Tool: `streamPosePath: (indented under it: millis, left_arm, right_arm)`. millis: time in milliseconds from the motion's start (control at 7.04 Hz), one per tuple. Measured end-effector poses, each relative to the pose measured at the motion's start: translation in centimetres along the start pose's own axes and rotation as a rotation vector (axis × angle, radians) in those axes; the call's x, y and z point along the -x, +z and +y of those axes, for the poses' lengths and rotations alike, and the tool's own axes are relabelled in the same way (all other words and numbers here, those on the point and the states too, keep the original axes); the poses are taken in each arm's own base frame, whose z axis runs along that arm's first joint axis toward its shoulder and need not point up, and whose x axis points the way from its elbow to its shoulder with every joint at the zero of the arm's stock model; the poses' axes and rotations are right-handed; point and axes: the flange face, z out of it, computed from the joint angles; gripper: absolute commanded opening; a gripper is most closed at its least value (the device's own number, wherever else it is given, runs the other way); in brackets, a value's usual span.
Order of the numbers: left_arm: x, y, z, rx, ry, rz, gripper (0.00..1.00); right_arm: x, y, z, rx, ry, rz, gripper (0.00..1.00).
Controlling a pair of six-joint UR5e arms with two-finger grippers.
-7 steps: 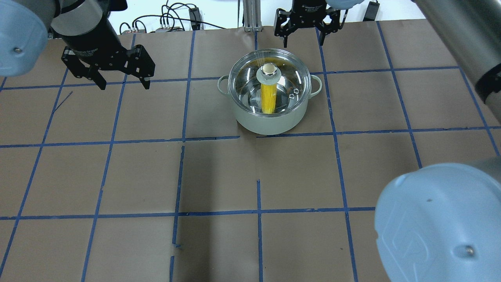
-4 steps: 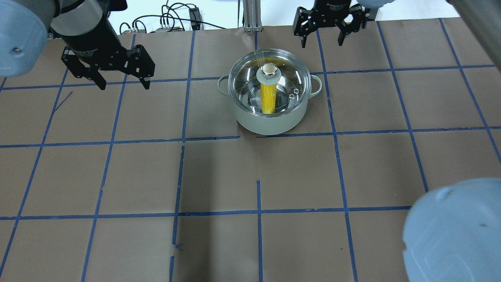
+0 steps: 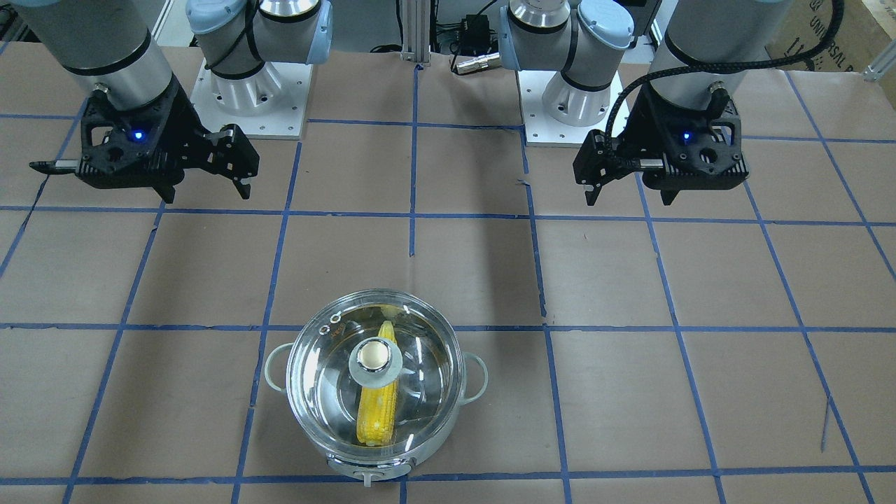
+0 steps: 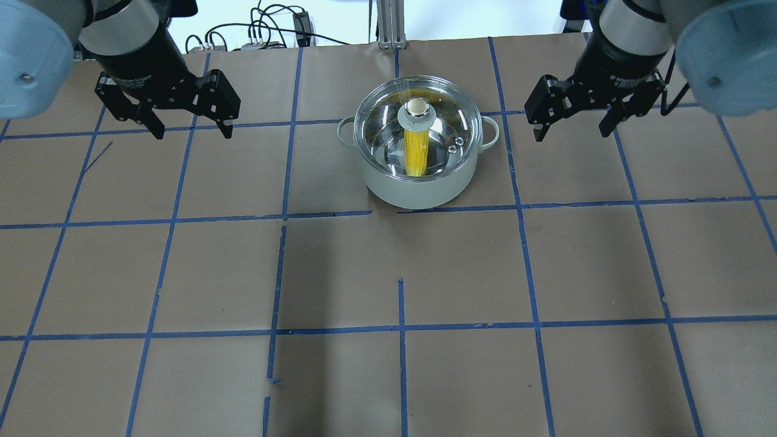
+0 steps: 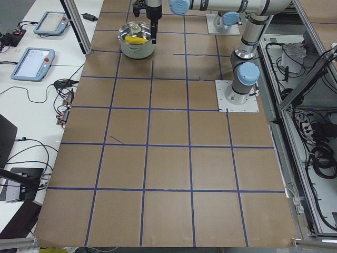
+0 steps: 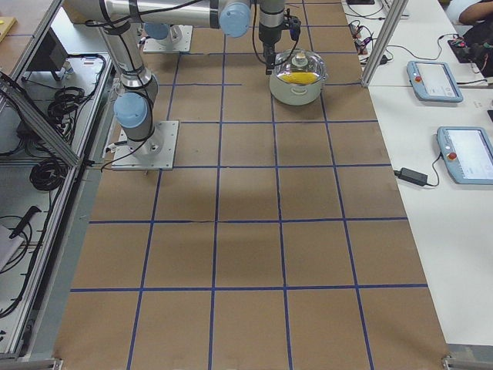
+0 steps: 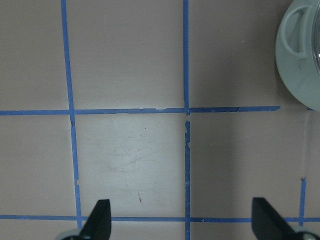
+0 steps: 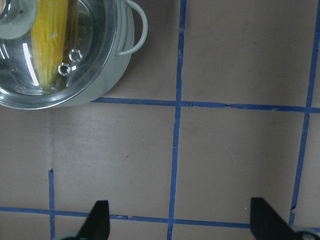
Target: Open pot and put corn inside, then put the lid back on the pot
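Observation:
The pale grey-white pot [image 4: 419, 185] stands on the table with the clear glass lid [image 4: 440, 118] seated on it. The yellow corn [image 4: 416, 155] lies inside, seen through the glass. It also shows in the front view [image 3: 378, 413] under the lid [image 3: 420, 364]. My left gripper [image 4: 194, 130] is open and empty, well to the pot's left. My right gripper [image 4: 572, 133] is open and empty, to the pot's right and apart from it. The right wrist view shows the lid [image 8: 85, 75], the corn [image 8: 50, 40] and a loop handle. The left wrist view shows only the pot's side [image 7: 295, 55].
The table is covered in brown paper with a blue tape grid [image 4: 400, 331]. Cables and an aluminium post [image 4: 388, 24] sit beyond the far edge. The arm bases [image 3: 245, 91] stand at the robot's side of the table.
My right gripper has moved away from the pot, further to the right and nearer the robot. It stays open. The left arm, pot and lid have not moved.

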Motion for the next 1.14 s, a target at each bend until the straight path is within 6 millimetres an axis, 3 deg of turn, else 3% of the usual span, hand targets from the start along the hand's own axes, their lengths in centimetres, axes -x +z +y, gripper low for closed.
streamPosePath:
  millis: [568, 852, 1137]
  left_arm:
    - [0.0, 0.0, 0.0, 0.000, 0.000, 0.000, 1.00]
    - [0.0, 0.0, 0.0, 0.000, 0.000, 0.000, 1.00]
    - [0.0, 0.0, 0.0, 0.000, 0.000, 0.000, 1.00]
  right_arm:
    - [0.2, -0.9, 1.4, -0.014, -0.001, 0.010, 1.00]
    - [0.5, -2.7, 2.0, -0.041, -0.005, 0.006, 1.00]
    - [0.7, -5.8, 1.6, -0.046, -0.009, 0.006, 1.00]
